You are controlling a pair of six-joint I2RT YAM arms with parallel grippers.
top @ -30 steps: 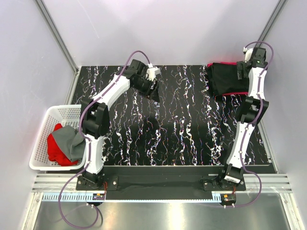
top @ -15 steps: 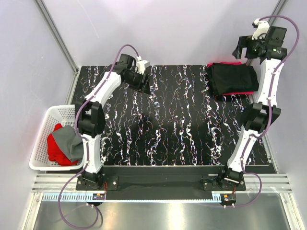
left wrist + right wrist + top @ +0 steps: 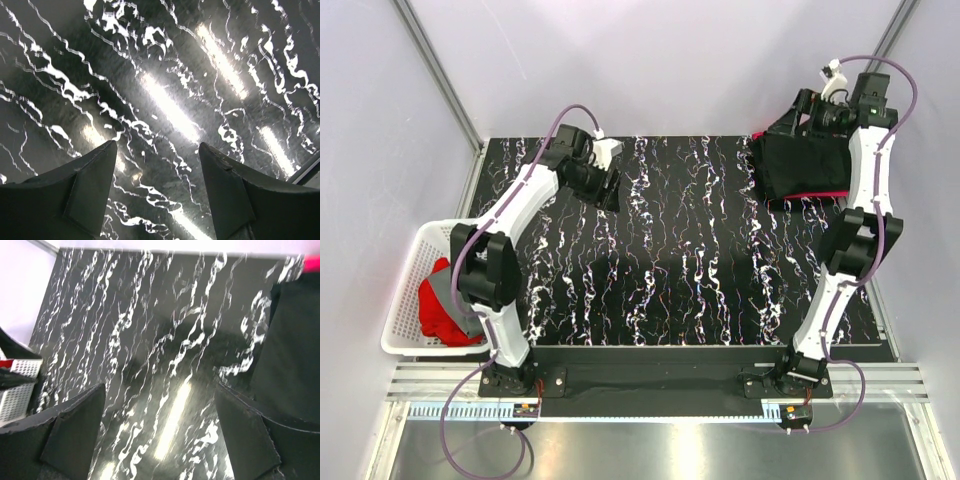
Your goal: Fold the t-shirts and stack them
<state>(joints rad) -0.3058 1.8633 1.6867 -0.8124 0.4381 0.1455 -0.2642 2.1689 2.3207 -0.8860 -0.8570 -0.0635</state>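
A folded black t-shirt lies on top of a stack at the table's back right, with a red t-shirt's edge showing under it. The right wrist view has the black shirt at its right edge. My right gripper hangs open over the stack's back left corner, nothing between its fingers. Left of the table's middle, near the back, my left gripper is open and empty above bare table. More t-shirts, one red and one grey, lie crumpled in the basket.
A white slatted basket stands off the table's left edge, beside my left arm's elbow; its corner shows in the right wrist view. The black marbled table is walled by pale panels behind and at both sides.
My right gripper has lifted off the folded stack and swung to its back left corner. My left gripper has drawn back to the left, staying open.
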